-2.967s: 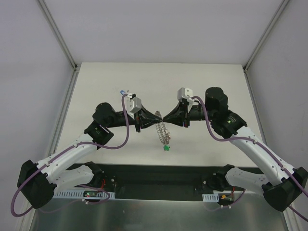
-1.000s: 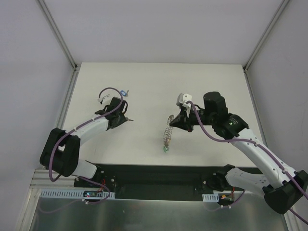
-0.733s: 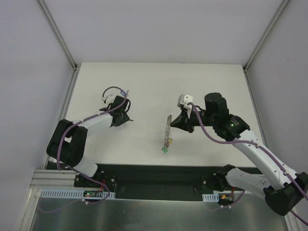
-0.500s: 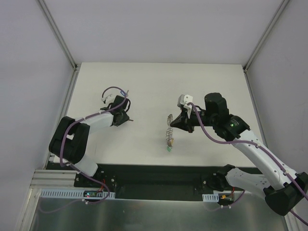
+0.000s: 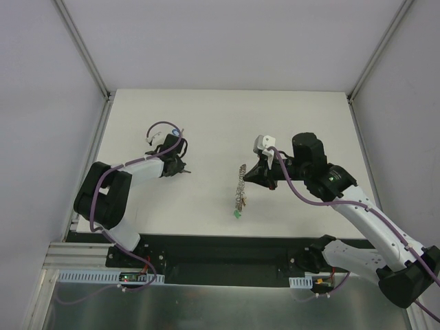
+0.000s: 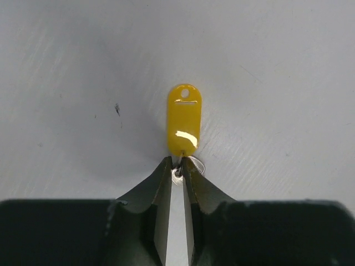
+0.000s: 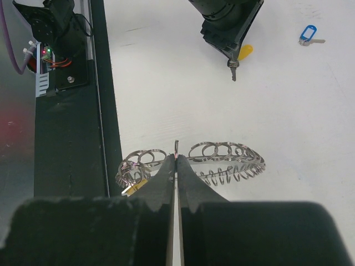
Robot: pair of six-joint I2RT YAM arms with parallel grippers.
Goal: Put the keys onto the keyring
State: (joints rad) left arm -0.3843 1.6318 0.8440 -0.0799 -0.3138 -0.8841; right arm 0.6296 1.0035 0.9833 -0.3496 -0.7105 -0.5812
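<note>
Table (image 5: 289,124): white and flat, with both arms reaching over it.
Left gripper (image 6: 177,168): low over the left side of the table, pointing at the yellow key (image 6: 184,119).
Left fingers (image 6: 162,176): almost together, with only a thin gap. They pinch the small metal loop where the yellow tag joins the key.
Yellow key: its tag sticks out just past the finger tips. A bit of silver metal peeks out beside one finger. It is not clear if the key is off the table.
Right gripper (image 7: 176,160): near the middle of the table, well apart from the left gripper.
Right fingers (image 7: 188,183): pressed tight together, clamped on one thin wire loop of the keyring (image 7: 222,152).
Keyring: held by the right gripper, between the two arms. From above it looks like a thin strip running toward the near edge. From the right wrist its silver loops spread out to both sides of the fingers. It is not clear if its low end touches the table.
Green tag (image 5: 236,214): at the near end of the keyring.
Blue key (image 7: 307,34): lies on the table by itself, just past the left gripper, far from the keyring.
</note>
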